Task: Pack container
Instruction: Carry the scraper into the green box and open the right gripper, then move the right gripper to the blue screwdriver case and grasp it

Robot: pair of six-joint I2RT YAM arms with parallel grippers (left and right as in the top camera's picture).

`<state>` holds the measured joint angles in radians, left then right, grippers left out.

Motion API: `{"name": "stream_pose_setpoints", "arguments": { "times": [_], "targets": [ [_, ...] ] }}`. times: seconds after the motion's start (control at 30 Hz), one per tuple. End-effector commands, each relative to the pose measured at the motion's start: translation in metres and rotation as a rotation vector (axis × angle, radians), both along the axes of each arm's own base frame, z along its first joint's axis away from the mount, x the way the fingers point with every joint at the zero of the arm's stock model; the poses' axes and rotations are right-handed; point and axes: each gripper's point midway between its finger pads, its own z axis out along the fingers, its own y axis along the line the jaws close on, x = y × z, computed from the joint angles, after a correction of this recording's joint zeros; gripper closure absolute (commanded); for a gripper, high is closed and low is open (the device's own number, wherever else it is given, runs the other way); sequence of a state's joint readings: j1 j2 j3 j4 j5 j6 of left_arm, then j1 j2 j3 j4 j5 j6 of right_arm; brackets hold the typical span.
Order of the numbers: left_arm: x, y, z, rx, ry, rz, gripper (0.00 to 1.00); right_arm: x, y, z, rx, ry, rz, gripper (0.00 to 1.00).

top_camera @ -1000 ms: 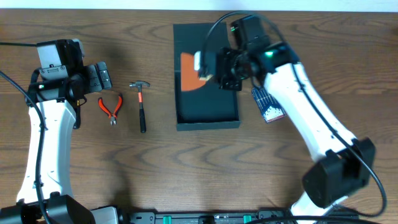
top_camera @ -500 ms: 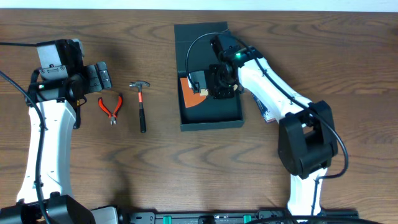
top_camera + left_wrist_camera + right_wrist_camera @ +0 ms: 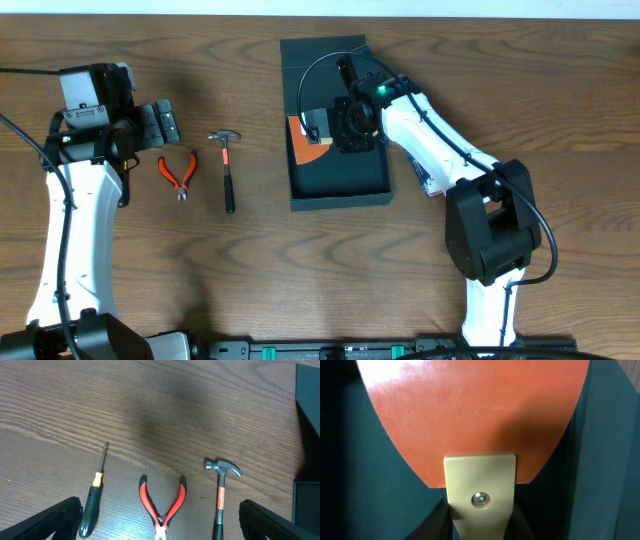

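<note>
The container (image 3: 340, 201) is a dark teal-black square box at the table's centre, lid flap folded back at the far side. My right gripper (image 3: 345, 125) is inside it, shut on the cream handle (image 3: 479, 495) of a scraper whose orange blade (image 3: 303, 148) lies low against the box's left inner wall. In the right wrist view the blade (image 3: 470, 410) fills the top and the box wall (image 3: 602, 460) is on the right. My left gripper (image 3: 160, 125) is open and empty, hovering over the red pliers (image 3: 161, 502).
The red pliers (image 3: 178, 172) and a small hammer (image 3: 227, 170) lie left of the container. A green-handled screwdriver (image 3: 94, 502) lies left of the pliers. A dark blue packet with white bits (image 3: 430, 175) lies right of the box, partly under the right arm.
My right gripper has come down into the container with the scraper, and the blade now sits lower by the left wall. The box shifted slightly right. The left arm has not moved.
</note>
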<state>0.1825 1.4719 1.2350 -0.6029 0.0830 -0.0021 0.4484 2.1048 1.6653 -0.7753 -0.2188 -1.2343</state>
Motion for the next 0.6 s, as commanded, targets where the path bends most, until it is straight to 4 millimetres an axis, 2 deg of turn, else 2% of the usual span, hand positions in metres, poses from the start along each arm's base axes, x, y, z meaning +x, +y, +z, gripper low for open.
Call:
{"name": "stream_pose_setpoints", "arguments": {
  "times": [0.0, 0.03, 0.17, 0.27, 0.37, 0.43, 0.57],
  "targets": [
    [0.004, 0.002, 0.003, 0.003, -0.004, -0.005, 0.02, -0.001, 0.002, -0.004, 0.016, 0.031, -0.054, 0.37],
    [0.004, 0.002, 0.003, 0.003, -0.004, -0.005, 0.02, -0.001, 0.002, -0.004, 0.018, 0.036, -0.070, 0.01],
    [0.004, 0.002, 0.003, 0.003, -0.004, -0.005, 0.02, 0.000, 0.002, 0.005, 0.028, 0.032, -0.124, 0.01],
    [0.004, 0.002, 0.003, 0.003, -0.004, -0.005, 0.02, 0.001, 0.003, 0.023, 0.060, 0.020, -0.182, 0.01],
    [0.004, 0.002, 0.003, 0.003, -0.004, -0.005, 0.02, 0.004, 0.001, 0.052, 0.097, -0.020, -0.240, 0.01],
    [0.004, 0.002, 0.003, 0.003, -0.004, -0.005, 0.02, 0.007, -0.005, 0.079, 0.123, -0.066, -0.314, 0.01],
    [0.004, 0.002, 0.003, 0.003, -0.004, -0.005, 0.02, 0.019, -0.035, 0.142, 0.217, -0.172, -0.597, 0.01]
  ]
}}
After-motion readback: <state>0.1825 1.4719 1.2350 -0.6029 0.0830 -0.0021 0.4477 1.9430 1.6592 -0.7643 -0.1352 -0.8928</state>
